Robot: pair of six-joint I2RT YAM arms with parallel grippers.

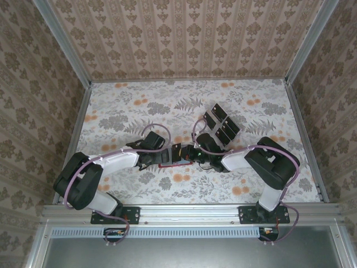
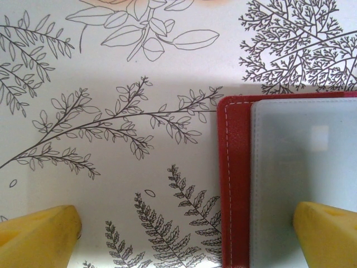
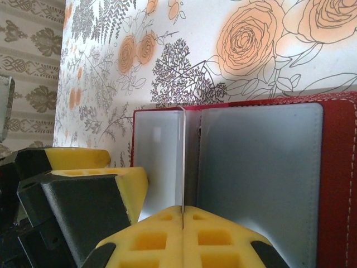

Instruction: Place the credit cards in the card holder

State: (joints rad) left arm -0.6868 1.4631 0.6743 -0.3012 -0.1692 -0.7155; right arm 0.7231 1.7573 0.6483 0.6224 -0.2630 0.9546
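Right pincer (image 3: 183,211) is shut on one credit card (image 3: 182,156) (you see just its thin edge). Its long side points straight ahead at the open red card holder (image 3: 337,195) on the tabletop (image 2: 111,167). Left pincer (image 2: 187,223) is wide, one finger (image 2: 326,234) over it.

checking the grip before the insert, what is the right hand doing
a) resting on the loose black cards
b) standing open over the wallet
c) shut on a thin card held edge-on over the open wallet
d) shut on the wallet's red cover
c: in the right wrist view the right hand is pinched shut on a card seen edge-on, right over the open card holder.
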